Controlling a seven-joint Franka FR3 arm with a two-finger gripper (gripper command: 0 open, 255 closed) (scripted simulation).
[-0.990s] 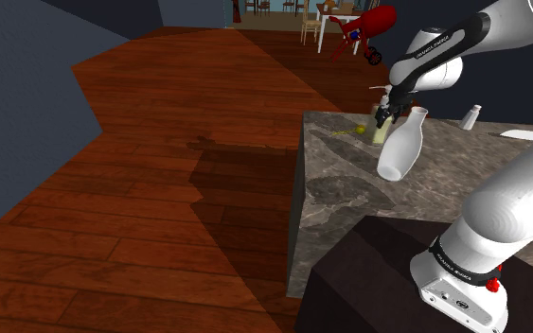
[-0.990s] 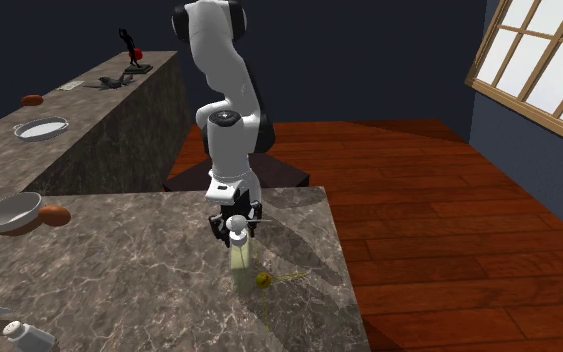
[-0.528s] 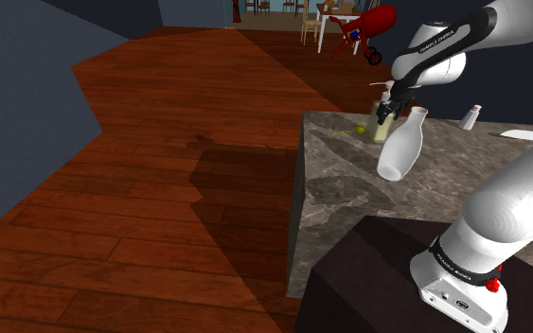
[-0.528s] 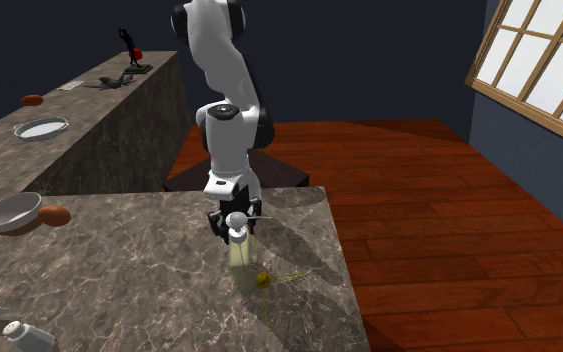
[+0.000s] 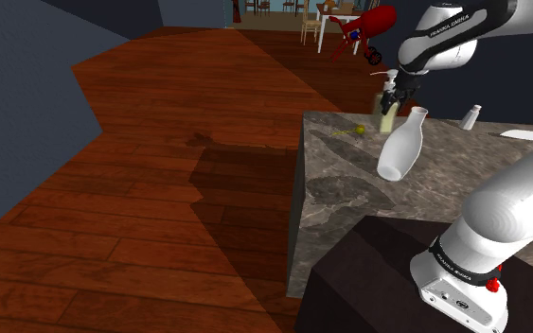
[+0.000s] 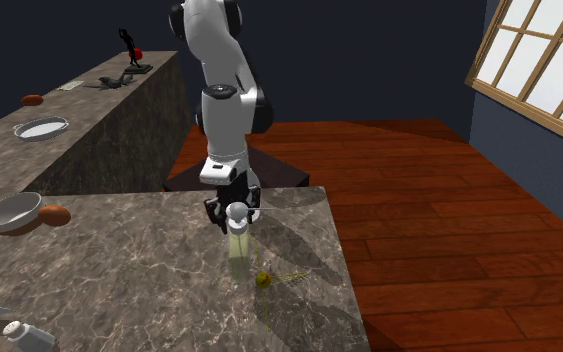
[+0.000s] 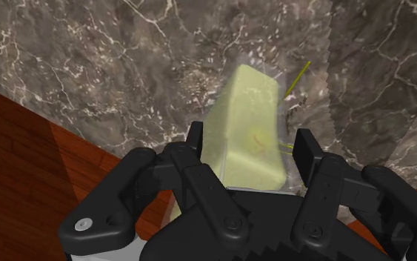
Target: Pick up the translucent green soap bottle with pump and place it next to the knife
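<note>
One translucent pale-green pump bottle [image 7: 245,111], clamped in the black hand [image 6: 233,216], clears the marbled counter [image 6: 139,275] near its edge; knife-side placement pending.

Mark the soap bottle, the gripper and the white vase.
soap bottle [image 7: 244,111]: wrist view, on its pale green body.
gripper [image 6: 235,215]: second exterior view, midway between its fingertips.
white vase [image 5: 399,151]: shoulder view, on its belly.

White arm [image 5: 524,203], dark joints, black gripper [image 7: 249,141] with round screws
</note>
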